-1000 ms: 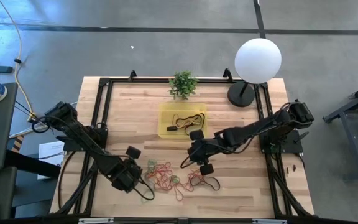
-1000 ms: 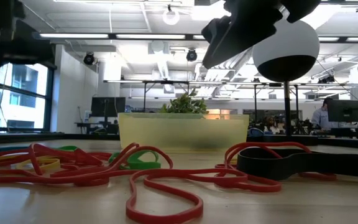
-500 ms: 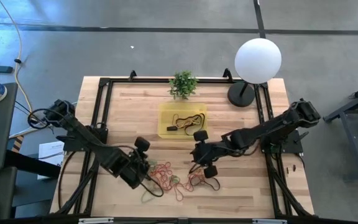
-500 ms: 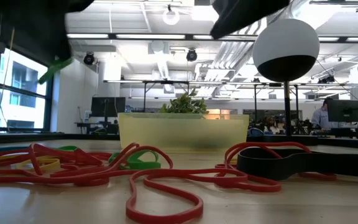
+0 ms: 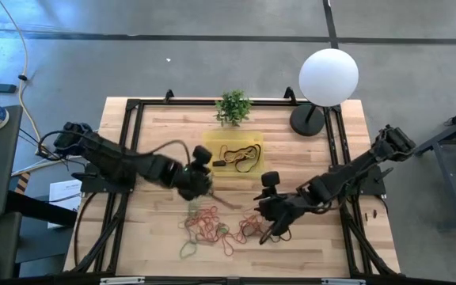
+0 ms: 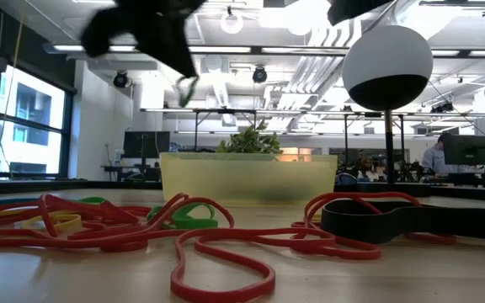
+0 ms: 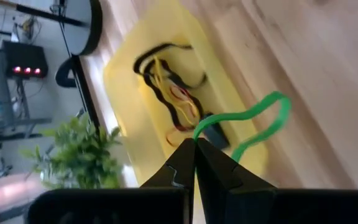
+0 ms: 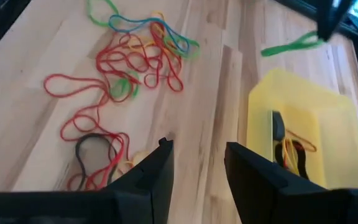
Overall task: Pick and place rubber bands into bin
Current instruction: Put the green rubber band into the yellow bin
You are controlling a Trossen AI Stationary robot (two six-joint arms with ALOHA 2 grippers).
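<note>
We note the table, the yellow bin by its far middle holding some bands, the left claw pinched tight on a green band beside the bin, the right claw parted and empty over loose bands near the front

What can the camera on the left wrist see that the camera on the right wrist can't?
Only the left wrist view shows the left gripper up close, its fingers shut on a green rubber band, plus the potted plant. Only the right wrist view shows the pile of rubber bands lying on the table, and the right gripper with its fingers open and empty. Both show the yellow bin with bands already inside, and that dangling green band.
</note>
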